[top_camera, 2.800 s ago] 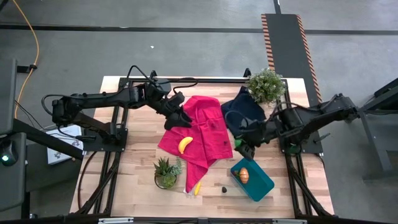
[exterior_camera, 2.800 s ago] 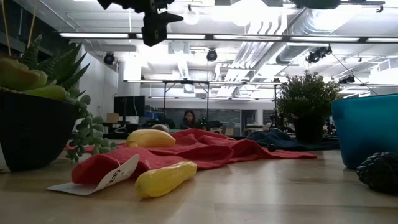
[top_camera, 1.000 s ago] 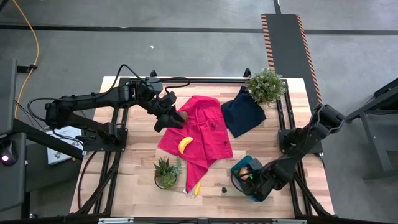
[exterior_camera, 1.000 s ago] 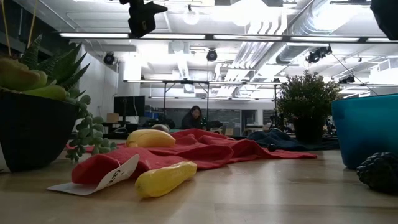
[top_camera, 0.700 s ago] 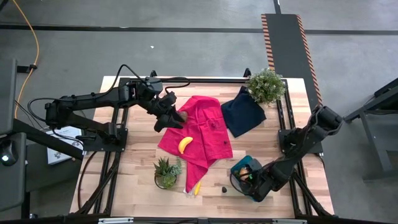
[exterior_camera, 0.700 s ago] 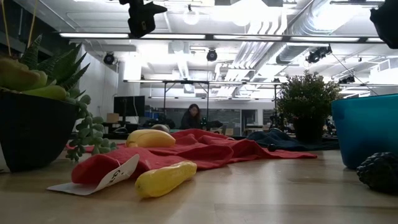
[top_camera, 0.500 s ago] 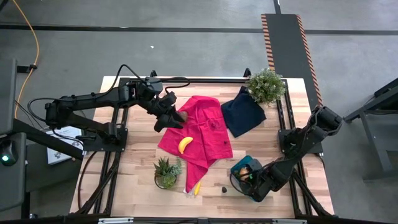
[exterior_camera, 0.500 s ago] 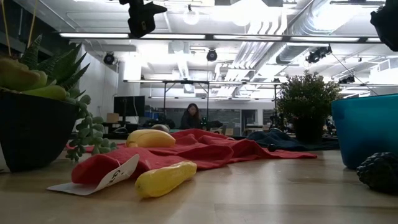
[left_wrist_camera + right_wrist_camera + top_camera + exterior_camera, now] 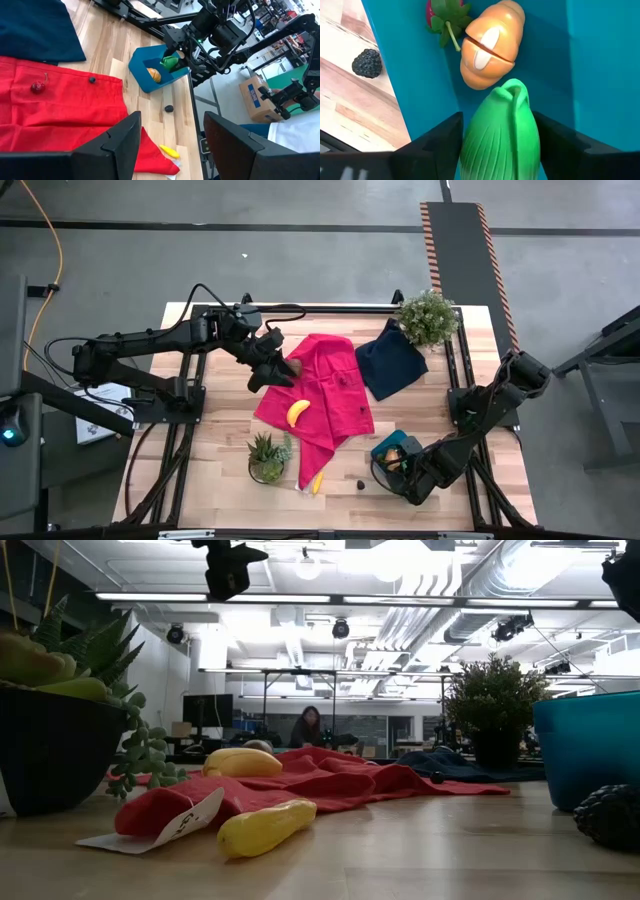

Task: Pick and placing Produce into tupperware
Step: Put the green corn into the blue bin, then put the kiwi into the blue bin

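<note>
The teal tupperware (image 9: 383, 450) stands near the table's near right corner. My right gripper (image 9: 500, 150) reaches down into it with a green piece (image 9: 502, 130) between its fingers. An orange piece (image 9: 492, 42) and a small red berry with green leaves (image 9: 442, 15) lie on the tub's floor. One yellow banana (image 9: 297, 412) rests on the red cloth (image 9: 330, 395), and a yellow squash lies by that cloth's near tip. My left gripper (image 9: 272, 370) hangs open above the red cloth's left edge. My right gripper has the green piece by its two long sides (image 9: 470, 145), one finger on each side. The fingers come from above and point down into the tub. The piece's narrow end (image 9: 512, 90) lies close to the orange piece. Whether it rests on the tub's floor I cannot tell.
A small black berry (image 9: 360, 482) lies on the wood just left of the tub. A succulent in a pot (image 9: 266, 458) stands near the front. A leafy plant (image 9: 427, 317) and a navy cloth (image 9: 390, 360) are at the back right.
Over the last second nothing has visibly moved. Before that my right gripper went with the green piece from beside the navy cloth toward the table's near edge and down into the tupperware. My left gripper drew back a little toward the table's left edge.
</note>
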Controlling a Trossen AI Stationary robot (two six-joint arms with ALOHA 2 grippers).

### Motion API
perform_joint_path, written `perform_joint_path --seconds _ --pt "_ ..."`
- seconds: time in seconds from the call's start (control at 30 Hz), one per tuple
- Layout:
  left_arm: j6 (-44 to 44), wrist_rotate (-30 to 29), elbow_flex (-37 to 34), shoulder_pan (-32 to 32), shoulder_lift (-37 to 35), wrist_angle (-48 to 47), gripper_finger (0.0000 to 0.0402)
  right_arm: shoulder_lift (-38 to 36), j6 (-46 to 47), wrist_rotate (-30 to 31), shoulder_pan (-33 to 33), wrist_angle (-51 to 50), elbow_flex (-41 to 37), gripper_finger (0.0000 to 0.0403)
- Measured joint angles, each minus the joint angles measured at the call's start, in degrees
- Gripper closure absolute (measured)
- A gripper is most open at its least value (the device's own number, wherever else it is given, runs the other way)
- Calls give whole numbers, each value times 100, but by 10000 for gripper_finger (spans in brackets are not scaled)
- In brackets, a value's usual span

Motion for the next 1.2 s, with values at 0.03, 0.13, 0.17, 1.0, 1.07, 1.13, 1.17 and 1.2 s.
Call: perform_joint_path --seconds 0.03,0.13,0.17,1.0,1.07,1.13,1.17,1.2 --pt "3 0 0 1 0 0 197 0 0 0 0 -2 0 178" --pt "10 28 0 1 0 0 197 0 2 -7 0 0 0 173" --pt "17 39 0 1 0 0 197 0 2 -10 0 -2 0 173" --pt "92 -518 -4 4 -820 -115 197 -1085 -351 1623 -4 -1074 444 171" --pt "88 -637 -4 4 -895 -215 197 -1286 -455 1934 -14 -1110 442 171" --pt "88 -732 -4 4 -952 -321 197 -1532 -582 2284 -15 -1113 442 171" --pt "85 -781 -4 4 -979 -360 197 -1669 -650 2466 -15 -1119 442 171" --pt "84 -822 -4 4 -1006 -405 197 -1814 -696 2659 -15 -1132 443 171"
